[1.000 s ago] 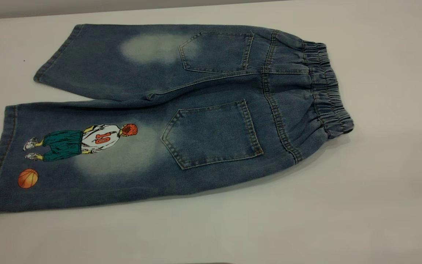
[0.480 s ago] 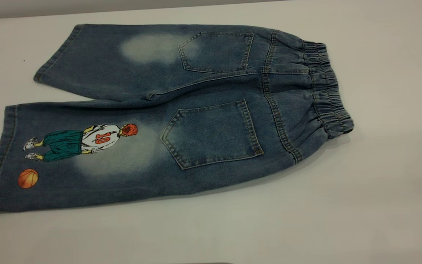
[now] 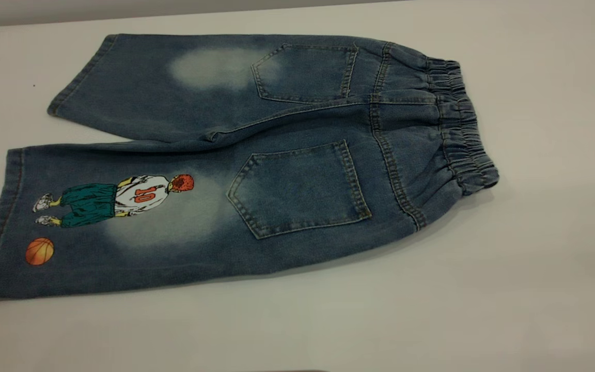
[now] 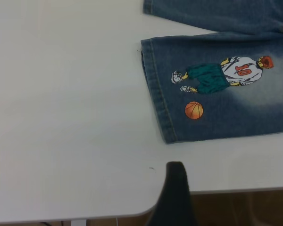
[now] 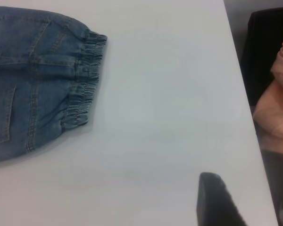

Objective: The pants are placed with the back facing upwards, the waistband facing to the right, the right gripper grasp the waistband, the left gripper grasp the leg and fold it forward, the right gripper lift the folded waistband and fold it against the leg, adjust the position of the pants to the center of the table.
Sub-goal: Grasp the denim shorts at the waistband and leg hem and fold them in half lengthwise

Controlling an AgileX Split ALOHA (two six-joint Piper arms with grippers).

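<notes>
The pants lie flat on the white table, back pockets up. The gathered waistband points right. The leg with the basketball player print is the near one, its hem at the left edge of the exterior view. Neither gripper shows in the exterior view. In the left wrist view a black part of the left gripper hovers over the table's near edge, short of the printed leg's hem. In the right wrist view a black part of the right gripper is well apart from the waistband.
A person in a peach garment sits beyond the table's right edge, by a dark chair. The table's near edge shows in the left wrist view, with brown floor beyond. Bare tabletop surrounds the pants on the near and right sides.
</notes>
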